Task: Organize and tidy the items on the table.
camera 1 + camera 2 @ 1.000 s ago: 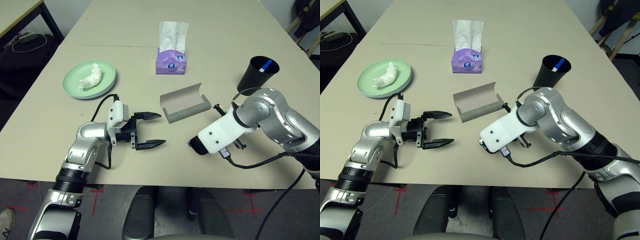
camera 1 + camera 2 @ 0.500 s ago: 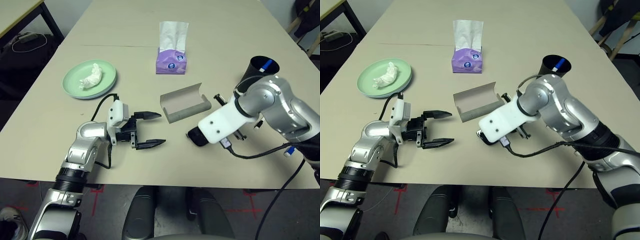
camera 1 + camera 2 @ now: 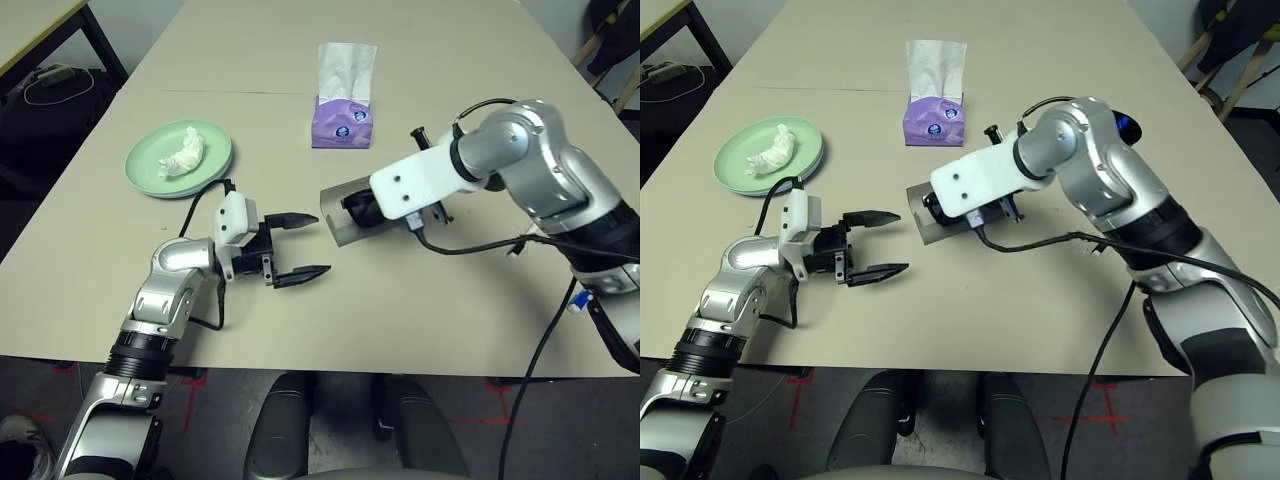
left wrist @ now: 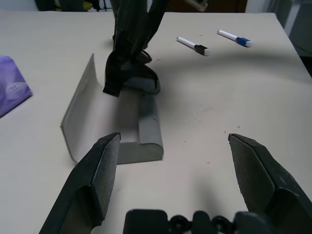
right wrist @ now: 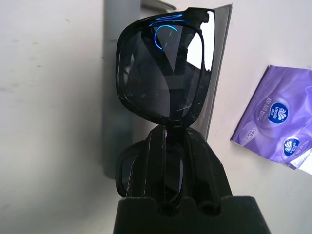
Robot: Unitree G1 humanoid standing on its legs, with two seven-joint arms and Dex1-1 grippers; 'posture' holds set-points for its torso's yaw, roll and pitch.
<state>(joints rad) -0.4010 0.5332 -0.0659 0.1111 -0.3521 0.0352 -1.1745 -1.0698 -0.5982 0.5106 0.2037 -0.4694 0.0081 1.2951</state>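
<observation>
My right gripper [image 5: 168,139] is shut on the black sunglasses [image 5: 163,83] and holds them over the open grey glasses case [image 4: 112,122] at the middle of the table [image 3: 400,320]. The left gripper [image 3: 320,243] is open above the table just left of the case, with nothing between its fingers. At the far left, a pale green plate [image 3: 150,170] carries the crumpled white tissue [image 3: 182,152]. Two white markers [image 4: 192,45] lie on the table beyond the case. The black cup [image 3: 1122,124] is mostly hidden behind my right arm.
A purple tissue box [image 3: 342,120] with a white sheet sticking up stands behind the case. A black-legged side table [image 3: 40,20] stands off the far left corner. Black cables hang from my right arm over the table's right front.
My right arm has swung the sunglasses from the table's front right up and left to the open case. The left gripper stays open in nearly the same place.
</observation>
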